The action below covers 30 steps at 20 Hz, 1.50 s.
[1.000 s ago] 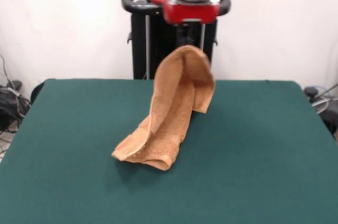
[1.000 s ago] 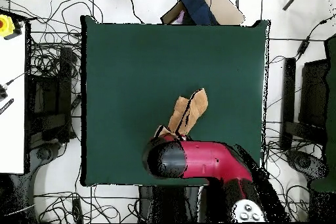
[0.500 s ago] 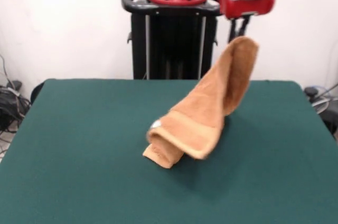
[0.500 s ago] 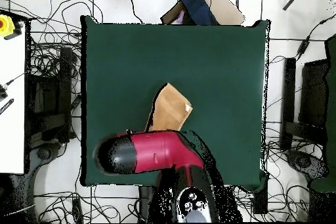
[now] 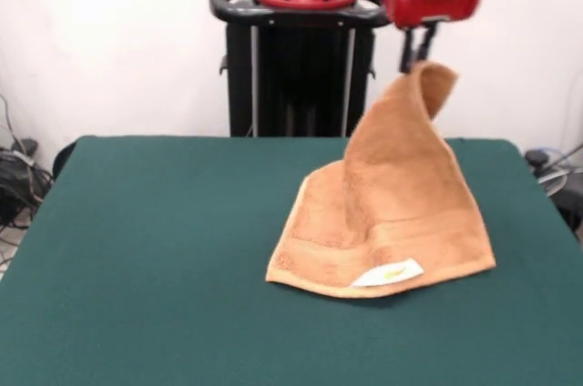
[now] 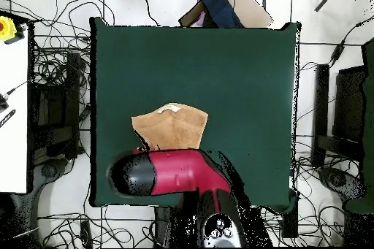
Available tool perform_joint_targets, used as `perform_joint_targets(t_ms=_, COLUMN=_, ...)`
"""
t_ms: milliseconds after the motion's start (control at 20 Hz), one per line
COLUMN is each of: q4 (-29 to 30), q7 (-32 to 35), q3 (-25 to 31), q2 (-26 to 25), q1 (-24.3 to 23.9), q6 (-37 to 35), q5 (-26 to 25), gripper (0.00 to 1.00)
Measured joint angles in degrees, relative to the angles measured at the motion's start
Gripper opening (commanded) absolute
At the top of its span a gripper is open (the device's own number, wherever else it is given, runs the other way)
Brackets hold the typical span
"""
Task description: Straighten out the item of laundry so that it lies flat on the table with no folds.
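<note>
Since half a second ago the towel (image 5: 383,213) has opened out from a rolled bundle; its lower edge with the white tag (image 5: 389,272) now lies spread on the green counter (image 5: 146,249). Hand (image 5: 418,56) pinches one raised corner, cloth draping down.

Backdrop: plain white wall (image 5: 109,40), evenly lit. Floor (image 6: 321,12) pale, with dark seam lines, possibly tile. Black cables (image 6: 55,56) tangled over it on several sides. White bench surface (image 6: 13,115) at one edge, carrying a yellow-and-red button (image 6: 6,27). Cardboard box (image 6: 245,9) and dark blue cloth (image 6: 218,4) lie by another edge.
</note>
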<state>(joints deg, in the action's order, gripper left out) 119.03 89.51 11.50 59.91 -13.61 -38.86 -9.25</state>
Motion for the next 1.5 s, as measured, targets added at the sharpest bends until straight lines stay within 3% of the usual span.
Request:
perform_joint_targets(t_ms=350, q4=7.09, q7=0.00, q3=0.06, q2=3.83, q1=-13.12, q6=5.61, q5=0.00, gripper=0.00)
perform_joint_targets(t_ms=400, q4=8.94, q7=0.00, q3=0.12, q2=4.67, q1=-17.35, q6=6.89, q5=-0.03, gripper=0.00)
perform_joint_targets(t_ms=500, q4=10.45, q7=0.00, q3=0.18, q2=5.16, q1=-21.11, q6=7.80, q5=-0.32, gripper=0.00)
perform_joint_targets(t_ms=700, q4=12.26, q7=0.00, q3=0.38, q2=5.27, q1=-24.01, q6=8.28, q5=-1.02, gripper=0.00)
perform_joint_targets(t_ms=950, q4=13.09, q7=0.00, q3=0.69, q2=5.28, q1=-22.29, q6=8.27, q5=-1.10, gripper=0.00)
perform_joint_targets(t_ms=1150, q4=13.05, q7=0.00, q3=0.73, q2=5.12, q1=-17.54, q6=8.28, q5=-1.08, gripper=0.00)
perform_joint_targets(t_ms=1500, q4=10.62, q7=0.37, q3=0.17, q2=2.04, q1=-3.52, q6=8.27, q5=-0.67, gripper=0.00)
